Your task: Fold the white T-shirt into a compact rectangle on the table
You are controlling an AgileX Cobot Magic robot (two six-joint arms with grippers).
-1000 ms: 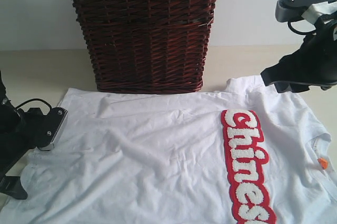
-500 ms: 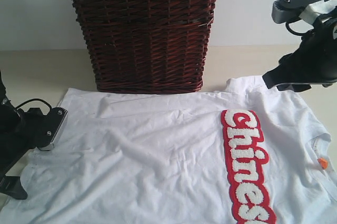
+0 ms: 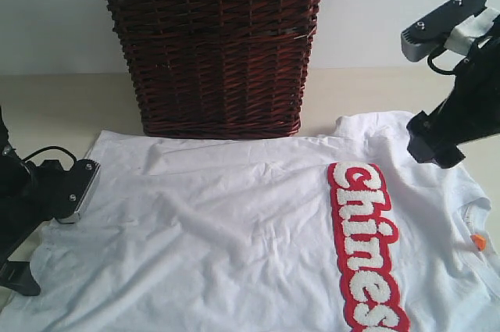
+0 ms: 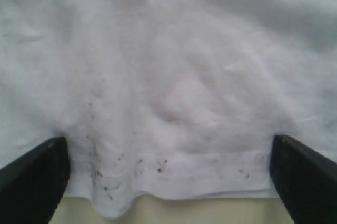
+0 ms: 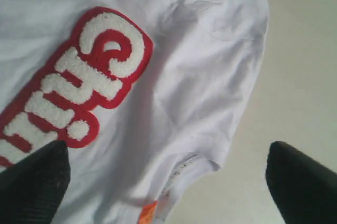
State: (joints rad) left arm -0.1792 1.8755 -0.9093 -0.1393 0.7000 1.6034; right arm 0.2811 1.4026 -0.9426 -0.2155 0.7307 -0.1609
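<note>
1. The white T-shirt is spread flat on the table, directly in front of the wicker basket, with its far edge close to the basket's base.
2. The red-outlined lettering and the orange tag are seen in front of the basket, off to its right.
3. The left gripper is held wide open astride the shirt's hem, left of the basket; nothing is grasped.
4. The right gripper is spread open above the sleeve, right of the basket; nothing is gripped.
</note>
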